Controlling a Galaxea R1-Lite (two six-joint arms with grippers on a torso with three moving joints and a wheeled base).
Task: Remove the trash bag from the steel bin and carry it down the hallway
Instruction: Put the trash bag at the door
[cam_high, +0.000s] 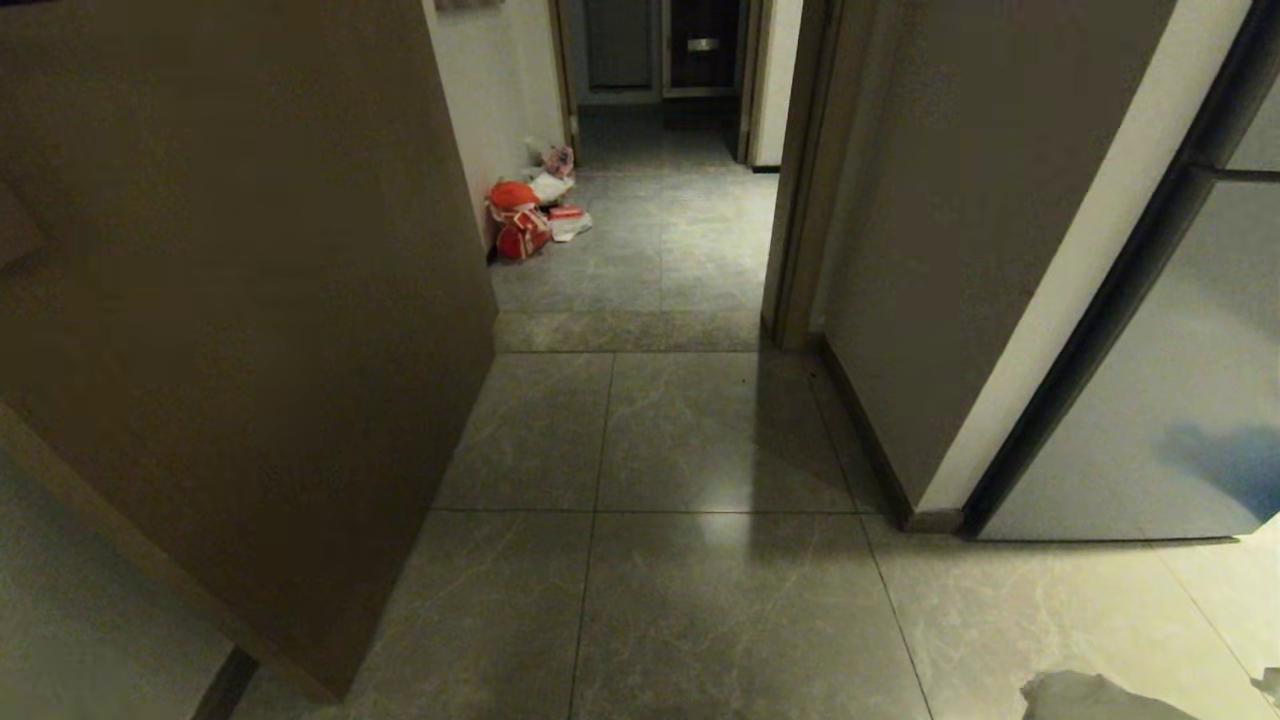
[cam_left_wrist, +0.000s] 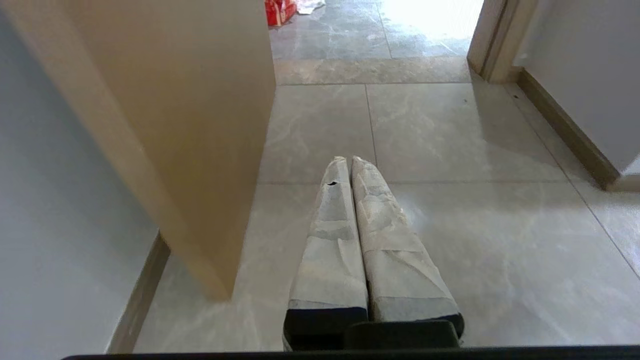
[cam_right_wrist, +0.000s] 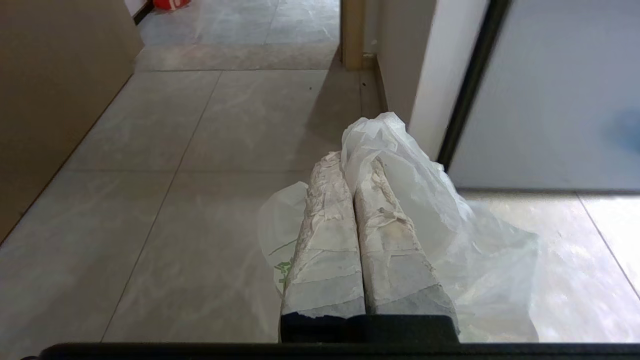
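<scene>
My right gripper is shut on the trash bag, a thin crinkly translucent-white bag with green print. The bag bunches over the fingertips and hangs down on both sides above the floor. A fold of the same bag shows at the bottom right of the head view. My left gripper is shut with nothing in it, its taped fingers held out level over the tiles. The hallway with grey marble-look tiles runs straight ahead. The steel bin is out of view.
A tall brown panel closes off the left side. On the right are a wall corner, a brown door frame and a grey glossy door. Orange-red bags lie by the left hallway wall.
</scene>
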